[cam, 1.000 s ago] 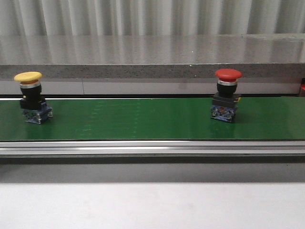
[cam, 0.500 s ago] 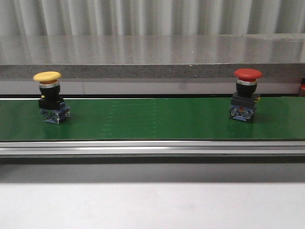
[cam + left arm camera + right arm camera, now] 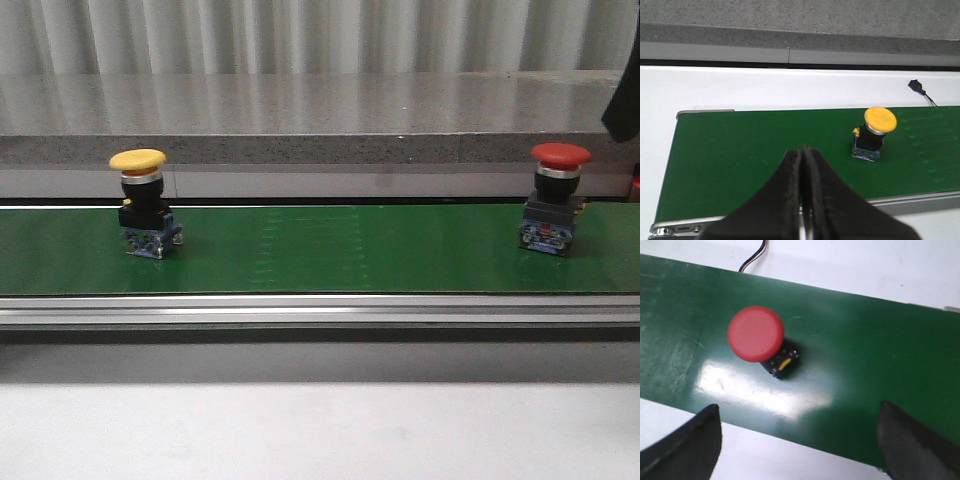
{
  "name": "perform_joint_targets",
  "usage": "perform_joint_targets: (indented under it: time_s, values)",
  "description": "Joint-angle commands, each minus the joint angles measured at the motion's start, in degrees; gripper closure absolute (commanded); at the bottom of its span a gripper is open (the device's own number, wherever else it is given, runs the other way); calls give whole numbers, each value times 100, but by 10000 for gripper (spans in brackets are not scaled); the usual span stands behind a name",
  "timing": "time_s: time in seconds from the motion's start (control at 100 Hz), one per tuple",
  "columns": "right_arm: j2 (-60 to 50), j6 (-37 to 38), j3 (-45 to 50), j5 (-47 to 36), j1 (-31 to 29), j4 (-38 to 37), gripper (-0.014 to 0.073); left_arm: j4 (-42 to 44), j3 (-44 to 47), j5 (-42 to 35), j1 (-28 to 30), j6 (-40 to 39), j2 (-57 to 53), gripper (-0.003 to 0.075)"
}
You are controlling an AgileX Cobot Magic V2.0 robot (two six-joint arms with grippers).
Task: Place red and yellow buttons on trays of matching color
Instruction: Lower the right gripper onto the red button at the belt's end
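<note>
The yellow button (image 3: 143,205) stands upright on the green conveyor belt (image 3: 330,250) at its left part. The red button (image 3: 553,200) stands upright near the belt's right end. In the left wrist view my left gripper (image 3: 803,150) is shut with nothing in it, and the yellow button (image 3: 875,134) stands ahead of it, off to one side. My right gripper (image 3: 798,405) is open and hovers above the red button (image 3: 760,337), which is apart from both fingers. The trays are out of view.
A grey stone ledge (image 3: 320,110) runs behind the belt. A metal rail (image 3: 320,310) borders the belt's near side, and white tabletop lies in front of it. A dark part of my right arm (image 3: 625,100) shows at the upper right edge. A black cable (image 3: 920,90) lies behind the belt.
Both buttons have travelled to the right along the belt. A dark part of the right arm has come into the front view's upper right edge.
</note>
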Motion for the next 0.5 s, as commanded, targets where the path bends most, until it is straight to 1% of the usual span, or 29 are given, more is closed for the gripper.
perform_joint_targets:
  time_s: [0.0,0.35,0.42,0.49]
  values:
    - [156,-72,-340,-291,92,84,-30,-238,-148,-313,-32,-3,-11,740]
    - [1248,-111,-812,-599,118,79,-24,-238,-148,-313,-32,-3,-11,740]
    - [1391,-111,-883,-579,118,79,32,-238,-148,-313,-32,-3,-11,740]
    - [1450,-111,-911,-552,118,79,141,-238,-148,-313,-32,-3,-11,740]
